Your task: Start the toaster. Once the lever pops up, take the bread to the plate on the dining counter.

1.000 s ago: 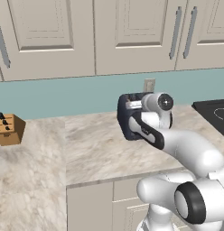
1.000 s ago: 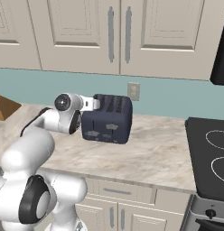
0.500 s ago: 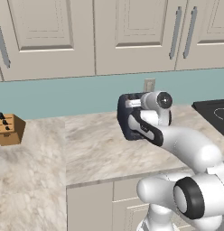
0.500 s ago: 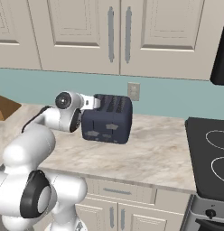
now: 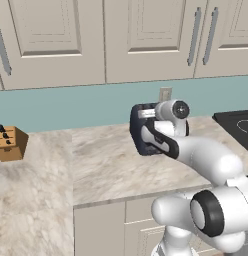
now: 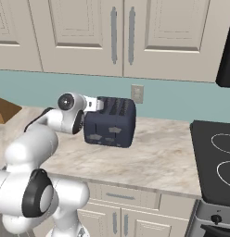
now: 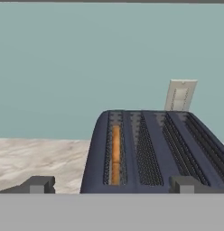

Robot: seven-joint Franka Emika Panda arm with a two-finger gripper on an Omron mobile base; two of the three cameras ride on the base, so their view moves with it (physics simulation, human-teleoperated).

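Observation:
The dark navy toaster (image 6: pixel 112 122) stands on the marbled counter by the teal wall, partly behind my arm in the left base view (image 5: pixel 142 137). The bread (image 7: pixel 115 153) sits upright and deep in the toaster's (image 7: pixel 150 149) leftmost slot. My gripper (image 7: pixel 111 185) is open, level with the toaster's top and just short of its near end, with nothing between the fingertips (image 7: pixel 39 184). From the right base view the gripper (image 6: pixel 99 104) is at the toaster's upper left corner. I cannot make out the lever. The plate and the dining counter are out of view.
A tan knife block (image 5: pixel 10 142) stands far left on the counter. A wall outlet (image 6: pixel 137 93) is behind the toaster. A black stovetop (image 6: pixel 216 157) lies to the right. Cabinets (image 5: pixel 146 40) hang overhead. The counter's front edge (image 5: pixel 126 200) runs near the base.
My hand has risen slightly and edged closer to the toaster's top. The toaster and bread have not moved, and the gripper has stayed open.

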